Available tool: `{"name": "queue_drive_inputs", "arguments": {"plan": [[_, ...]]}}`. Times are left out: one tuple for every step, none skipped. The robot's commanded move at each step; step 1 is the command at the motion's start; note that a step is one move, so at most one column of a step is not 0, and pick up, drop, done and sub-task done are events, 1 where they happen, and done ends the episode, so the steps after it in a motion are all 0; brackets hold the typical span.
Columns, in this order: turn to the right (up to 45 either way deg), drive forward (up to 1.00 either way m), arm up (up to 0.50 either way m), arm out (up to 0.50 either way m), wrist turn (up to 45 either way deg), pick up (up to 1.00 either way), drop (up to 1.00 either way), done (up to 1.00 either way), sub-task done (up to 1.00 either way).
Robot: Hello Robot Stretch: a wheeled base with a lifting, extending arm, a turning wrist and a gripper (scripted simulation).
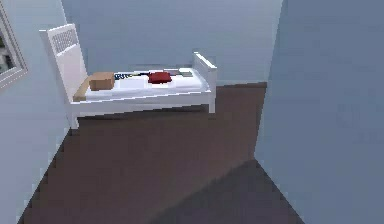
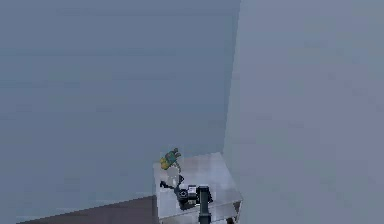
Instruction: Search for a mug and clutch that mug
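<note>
While you look ahead, it's a white bed (image 1: 150,92) on dark floor (image 1: 150,170).
Arm side: your gripper (image 2: 178,188) shows against a pale surface (image 2: 210,170) near a green-yellow blob (image 2: 171,158), too tiny to call a mug; can't tell if it holds anything or how wide it is.

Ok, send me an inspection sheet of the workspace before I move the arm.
Surface: pale tabletop in a wall corner, arm side view.
Job's things: small green and yellow thing, perhaps the mug, stands on that tabletop.
Clutter: brown box, red thing and dark thing on the white bed.
Grippers: gripper near the green thing; cannot tell whether it holds anything.
Cables: nothing seen.
Surroundings: dark floor, blue-grey walls, white frame on the forward view's left wall.
</note>
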Motion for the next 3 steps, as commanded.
{"name": "queue_drive_inputs", "arguments": {"plan": [[0.0,0.0,0.0,0.0,0.0,1.0,0.0,0.0,0.0],[0.0,0.0,0.1,0.0,0.0,0.0,0.0,0.0,0.0],[0.0,0.0,0.0,0.0,0.0,0.0,0.0,1.0,0.0]]}}
